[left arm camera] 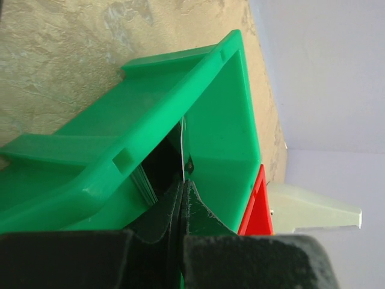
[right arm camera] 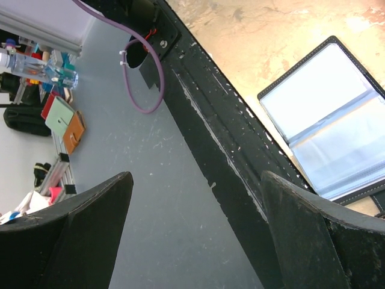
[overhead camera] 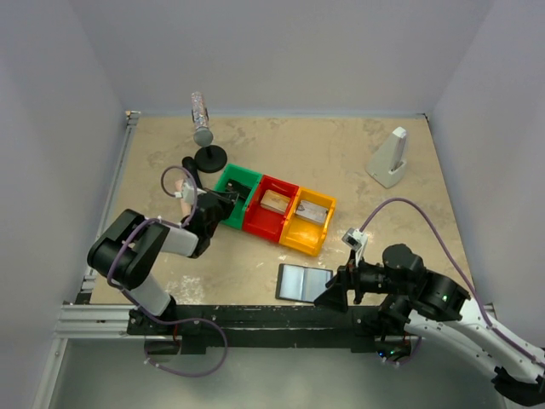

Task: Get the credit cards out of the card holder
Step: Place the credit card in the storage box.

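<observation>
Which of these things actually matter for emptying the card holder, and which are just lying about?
In the job: card holder, cards, green bin, red bin, yellow bin, left hand, right hand.
Just lying about: bottle, black stand, white wedge.

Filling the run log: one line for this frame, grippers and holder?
left gripper: shut, at green bin | right gripper: open, beside card holder | card holder: lying open, flat

Green bin (overhead camera: 247, 177), red bin (overhead camera: 260, 226), yellow bin (overhead camera: 300, 241), touching
</observation>
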You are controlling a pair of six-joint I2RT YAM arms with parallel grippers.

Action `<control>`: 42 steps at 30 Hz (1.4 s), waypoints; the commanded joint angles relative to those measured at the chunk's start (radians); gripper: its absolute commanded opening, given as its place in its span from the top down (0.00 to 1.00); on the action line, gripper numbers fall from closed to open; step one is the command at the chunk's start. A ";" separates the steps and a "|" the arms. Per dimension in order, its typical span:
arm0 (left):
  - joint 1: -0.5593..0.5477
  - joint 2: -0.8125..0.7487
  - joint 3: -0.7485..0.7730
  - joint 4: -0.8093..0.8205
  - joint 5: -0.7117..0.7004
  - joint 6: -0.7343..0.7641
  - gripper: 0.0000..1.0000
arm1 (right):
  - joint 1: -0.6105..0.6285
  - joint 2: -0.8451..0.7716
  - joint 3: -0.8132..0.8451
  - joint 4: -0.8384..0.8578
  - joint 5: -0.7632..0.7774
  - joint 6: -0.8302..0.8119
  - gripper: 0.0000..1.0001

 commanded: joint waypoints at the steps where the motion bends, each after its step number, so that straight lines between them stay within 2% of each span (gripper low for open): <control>1: 0.004 0.003 0.050 -0.088 0.000 -0.013 1.00 | 0.002 -0.017 0.019 -0.010 0.025 0.001 0.08; 4: 0.005 0.006 0.085 -0.185 0.016 -0.007 1.00 | 0.002 -0.017 0.019 -0.014 0.027 -0.001 0.08; 8: 0.005 0.014 0.105 -0.237 0.032 0.000 1.00 | 0.002 -0.018 0.019 -0.014 0.028 -0.001 0.08; 13: 0.007 0.014 0.126 -0.274 0.048 0.019 0.92 | 0.002 -0.023 0.015 -0.015 0.032 -0.001 0.08; 18: 0.010 0.009 0.137 -0.300 0.063 0.032 0.80 | 0.002 -0.029 0.013 -0.020 0.033 0.000 0.07; 27: 0.015 -0.008 0.137 -0.304 0.086 0.049 0.77 | 0.002 -0.020 0.010 -0.012 0.033 -0.001 0.07; 32: 0.016 -0.060 0.151 -0.308 0.124 0.082 0.71 | 0.002 -0.018 0.003 -0.009 0.032 0.002 0.07; 37: 0.016 -0.149 0.169 -0.390 0.138 0.138 0.62 | 0.002 -0.018 -0.001 -0.007 0.032 0.004 0.07; 42: 0.016 -0.219 0.205 -0.531 0.117 0.239 0.60 | 0.002 -0.021 -0.007 -0.004 0.032 0.008 0.07</control>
